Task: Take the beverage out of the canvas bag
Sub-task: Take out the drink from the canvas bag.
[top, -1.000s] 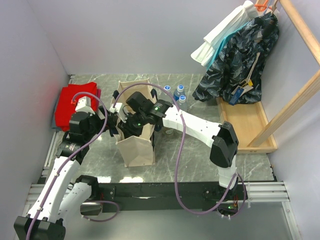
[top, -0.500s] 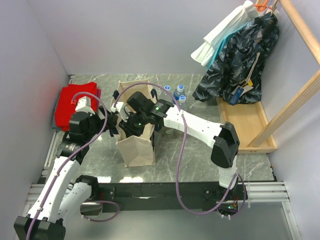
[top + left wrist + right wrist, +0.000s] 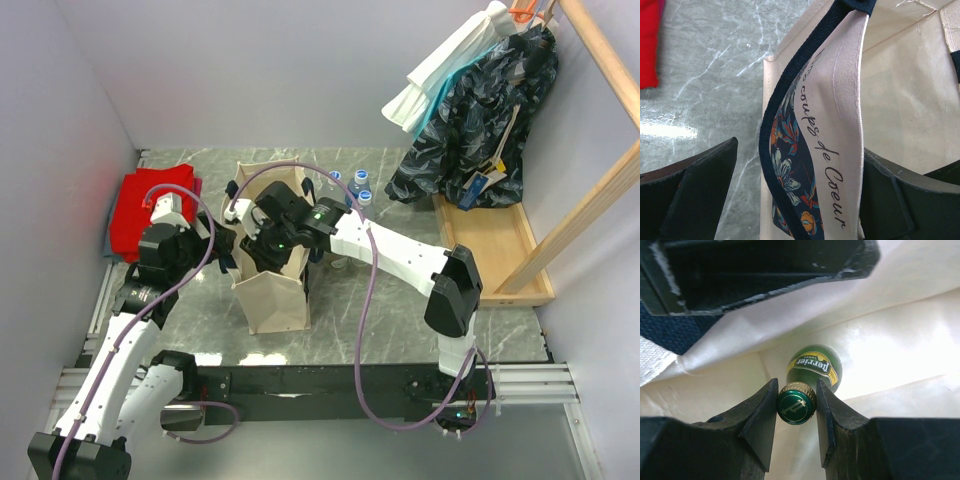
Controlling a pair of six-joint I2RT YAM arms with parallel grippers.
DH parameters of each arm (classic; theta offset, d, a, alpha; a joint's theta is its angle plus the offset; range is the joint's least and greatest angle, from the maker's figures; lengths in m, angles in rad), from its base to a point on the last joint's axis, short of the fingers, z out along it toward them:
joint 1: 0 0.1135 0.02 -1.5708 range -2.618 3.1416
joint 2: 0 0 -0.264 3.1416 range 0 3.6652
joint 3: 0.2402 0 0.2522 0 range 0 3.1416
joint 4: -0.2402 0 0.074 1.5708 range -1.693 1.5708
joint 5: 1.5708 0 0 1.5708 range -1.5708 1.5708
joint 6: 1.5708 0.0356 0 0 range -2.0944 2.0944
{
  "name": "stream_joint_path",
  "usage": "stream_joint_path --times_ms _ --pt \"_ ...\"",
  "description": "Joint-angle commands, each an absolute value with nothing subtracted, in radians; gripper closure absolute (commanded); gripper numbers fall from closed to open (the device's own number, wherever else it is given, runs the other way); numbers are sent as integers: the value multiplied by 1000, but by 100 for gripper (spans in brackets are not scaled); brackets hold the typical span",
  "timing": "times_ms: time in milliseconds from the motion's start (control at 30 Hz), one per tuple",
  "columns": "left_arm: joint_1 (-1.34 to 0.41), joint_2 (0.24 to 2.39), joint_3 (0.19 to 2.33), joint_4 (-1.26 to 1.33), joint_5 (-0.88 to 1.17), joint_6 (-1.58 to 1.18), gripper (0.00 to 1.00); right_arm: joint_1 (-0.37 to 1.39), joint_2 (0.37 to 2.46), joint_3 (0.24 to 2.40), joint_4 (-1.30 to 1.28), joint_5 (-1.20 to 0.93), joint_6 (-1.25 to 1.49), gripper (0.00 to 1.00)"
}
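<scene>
The canvas bag hems the green bottle; water bottles stand to the right.

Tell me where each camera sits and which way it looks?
Top external: high behind the robot, looking down at table, canvas bag, left arm, right arm.
Left wrist: on the left arm, looking down along the bag's navy handle; left jaws open either side.
Right wrist: inside the bag, looking down at a green Perrier bottle; right jaws pinch its cap.
Shared: all show the canvas bag.
</scene>
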State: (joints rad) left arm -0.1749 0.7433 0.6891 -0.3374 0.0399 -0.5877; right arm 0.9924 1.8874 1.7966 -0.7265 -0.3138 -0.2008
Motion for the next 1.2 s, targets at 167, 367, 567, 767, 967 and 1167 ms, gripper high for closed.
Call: stream_joint_path --times_ms 167,367,567,767,967,1167 --pt "-179 733 707 -313 49 -574 3 996 1799 1914 -657 -270 -209 100" --pt "-179 736 709 -311 48 -575 4 994 1818 1971 -676 -252 -219 100" --pt "-179 739 709 -313 48 -574 4 992 1830 2009 -680 -230 -221 100" --pt "-179 736 709 -313 48 -574 3 991 1825 2022 -673 -207 -227 100" --pt "-179 735 709 -313 48 -574 4 989 1830 2045 -666 -170 -230 100" --pt "-179 733 707 -313 46 -575 4 983 1833 2056 -646 -123 -224 100"
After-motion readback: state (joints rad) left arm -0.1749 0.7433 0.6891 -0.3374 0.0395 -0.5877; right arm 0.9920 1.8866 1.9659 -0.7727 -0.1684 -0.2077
